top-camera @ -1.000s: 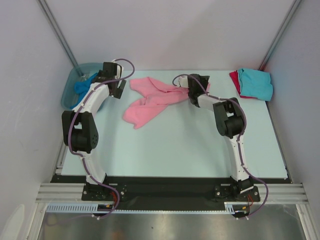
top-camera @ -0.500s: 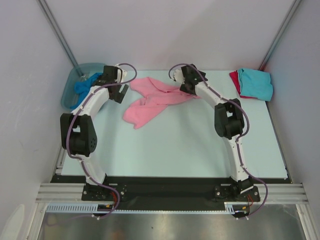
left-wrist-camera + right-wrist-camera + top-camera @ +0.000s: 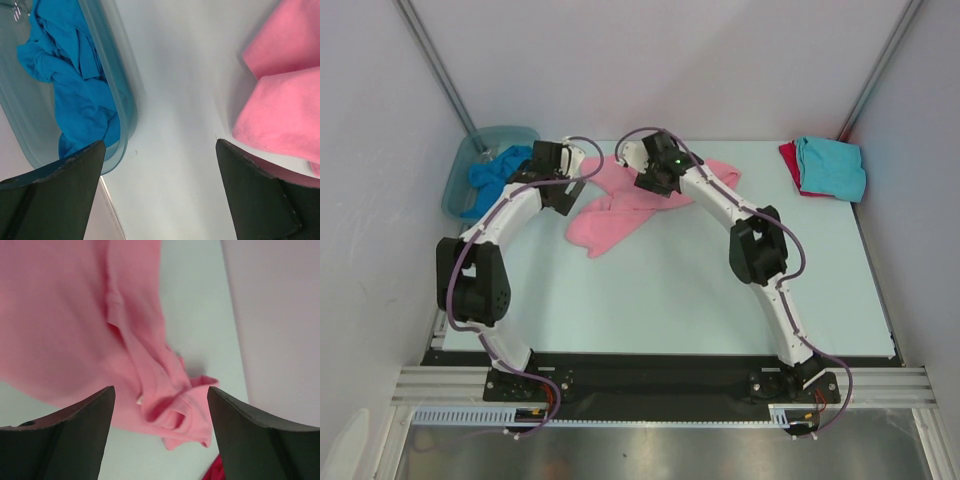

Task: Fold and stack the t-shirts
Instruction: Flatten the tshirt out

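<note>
A large light pink t-shirt (image 3: 610, 220) lies crumpled at the back middle of the table. My right gripper (image 3: 653, 185) hovers open over it; the right wrist view shows bunched pink cloth (image 3: 75, 315) below the gripper (image 3: 161, 388), nothing pinched. My left gripper (image 3: 560, 192) is open above bare table, between the tub and the shirt's left edge (image 3: 285, 100), and holds nothing (image 3: 160, 145). A brighter blue t-shirt (image 3: 490, 172) (image 3: 75, 75) lies loose in the tub. At the back right a folded turquoise t-shirt (image 3: 832, 167) rests on a red one (image 3: 788, 160).
The translucent grey-blue plastic tub (image 3: 460, 190) (image 3: 122, 100) stands at the back left corner. Walls close the table on the left, back and right. A red sliver (image 3: 215, 471) of the stack shows at the bottom of the right wrist view.
My right gripper opened, let go of the pink t-shirt's right end and swung left over its middle. My left gripper moved right, from the tub toward the shirt's left edge.
</note>
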Available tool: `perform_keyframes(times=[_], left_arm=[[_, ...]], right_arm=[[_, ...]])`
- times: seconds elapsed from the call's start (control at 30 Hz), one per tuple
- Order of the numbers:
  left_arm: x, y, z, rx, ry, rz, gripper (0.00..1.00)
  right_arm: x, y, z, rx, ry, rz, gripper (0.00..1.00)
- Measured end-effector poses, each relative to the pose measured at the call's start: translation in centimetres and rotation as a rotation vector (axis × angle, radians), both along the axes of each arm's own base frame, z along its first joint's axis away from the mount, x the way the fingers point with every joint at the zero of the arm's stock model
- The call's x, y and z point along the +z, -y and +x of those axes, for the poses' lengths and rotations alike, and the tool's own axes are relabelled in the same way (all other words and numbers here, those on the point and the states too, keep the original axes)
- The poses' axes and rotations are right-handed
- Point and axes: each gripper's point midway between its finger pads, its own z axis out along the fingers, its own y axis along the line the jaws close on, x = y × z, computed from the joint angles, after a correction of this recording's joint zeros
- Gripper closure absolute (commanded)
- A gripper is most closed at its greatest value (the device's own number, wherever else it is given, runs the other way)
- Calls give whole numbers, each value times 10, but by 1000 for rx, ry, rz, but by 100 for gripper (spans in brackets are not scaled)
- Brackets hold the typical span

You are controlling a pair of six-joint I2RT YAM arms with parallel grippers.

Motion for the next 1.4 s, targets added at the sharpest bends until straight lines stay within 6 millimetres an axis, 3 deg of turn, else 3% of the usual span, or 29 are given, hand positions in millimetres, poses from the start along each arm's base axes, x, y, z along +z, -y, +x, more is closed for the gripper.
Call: perform_keyframes(times=[0.13,0.3,0.43,0.7,1.03,1.2,1.4], left_arm=[[3,0,-2,-6,18,4,2],[11,-8,-8,17,56,32,2],[20,-22,-10,68,114,82,1],[33,-34,-11,109,171,132,1],[34,-34,-10,111,179,131,1],[34,-33,-10,111,179,130,1],[34,-33,-10,112,180,130,1]], right_arm=[[-30,-22,-4,51,-39,9,25],[-65,-28,0,73,-69,1,26],[-80,-32,4,86,-69,-3,27],[-71,-50,8,123,-11,10,28],[-65,-85,-7,193,6,35,28],[-46,-101,-7,217,60,66,26],[-16,-112,8,223,197,84,24]])
